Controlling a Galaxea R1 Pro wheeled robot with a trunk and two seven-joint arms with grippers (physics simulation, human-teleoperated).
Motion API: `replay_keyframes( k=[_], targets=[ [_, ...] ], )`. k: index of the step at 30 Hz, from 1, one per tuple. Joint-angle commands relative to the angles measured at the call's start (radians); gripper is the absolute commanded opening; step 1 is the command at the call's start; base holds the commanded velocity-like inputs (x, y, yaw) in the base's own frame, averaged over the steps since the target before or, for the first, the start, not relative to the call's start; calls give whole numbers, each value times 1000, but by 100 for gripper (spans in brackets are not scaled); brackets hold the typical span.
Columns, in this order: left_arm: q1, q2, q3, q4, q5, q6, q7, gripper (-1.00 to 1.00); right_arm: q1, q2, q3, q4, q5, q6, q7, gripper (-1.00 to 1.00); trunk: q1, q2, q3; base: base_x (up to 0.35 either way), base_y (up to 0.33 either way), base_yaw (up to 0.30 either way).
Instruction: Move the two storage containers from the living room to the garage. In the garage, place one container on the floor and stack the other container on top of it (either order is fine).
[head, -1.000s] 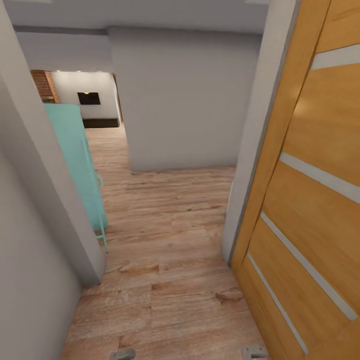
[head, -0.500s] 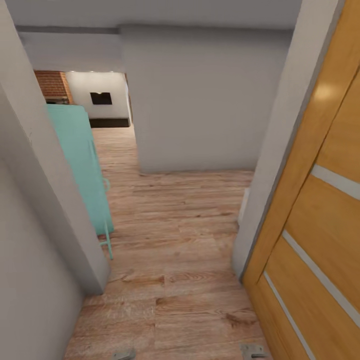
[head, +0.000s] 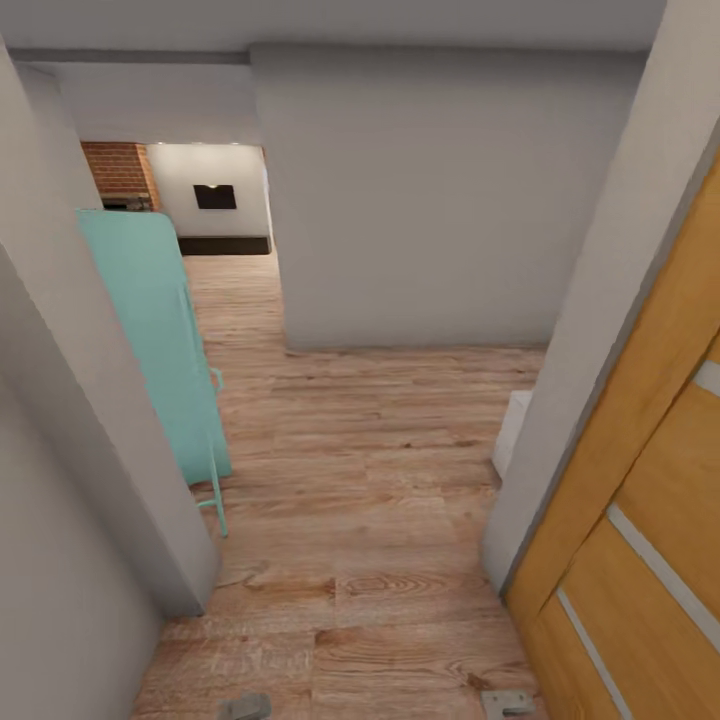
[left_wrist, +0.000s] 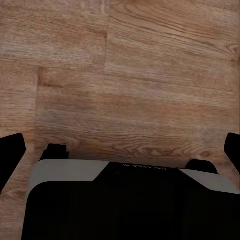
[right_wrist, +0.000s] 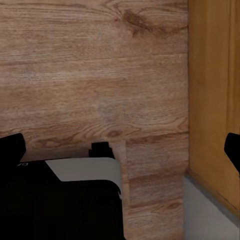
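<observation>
The two storage containers are out of view, and so are the garage and its concrete floor. I stand in a doorway over light wood planks (head: 370, 480). My left gripper (left_wrist: 120, 150) hangs open above the planks, its black fingertips (left_wrist: 11, 152) wide apart with nothing between them. My right gripper (right_wrist: 122, 147) is also open and empty, over planks beside the orange door (right_wrist: 212, 90). Two small grey parts of my arms (head: 245, 707) peek in at the head view's lower edge.
A grey wall (head: 90, 420) stands close on the left and an orange slatted door (head: 640, 520) on the right. A turquoise ironing board stands upright on the left ahead. A grey wall (head: 430, 200) faces me. A passage leads to a brick-walled room (head: 125, 170). A white object (head: 513, 432) shows past the right jamb.
The camera has moved forward and turned: the door has slid toward the right edge, the left wall and ironing board sit farther right, and a white object has come into sight.
</observation>
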Motion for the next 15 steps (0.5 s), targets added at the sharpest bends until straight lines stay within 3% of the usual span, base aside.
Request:
replay_keyframes(
  k=[1,15],
  targets=[
    [0,-1,8,-2,0,7,-6,100,0,0,9,-2,-7,7,-6,100,1,-2,-2,333,0,76],
    [0,-1,8,-2,0,7,-6,100,0,-3,9,10,-11,8,-7,100,1,-2,-2,333,0,12]
  ],
)
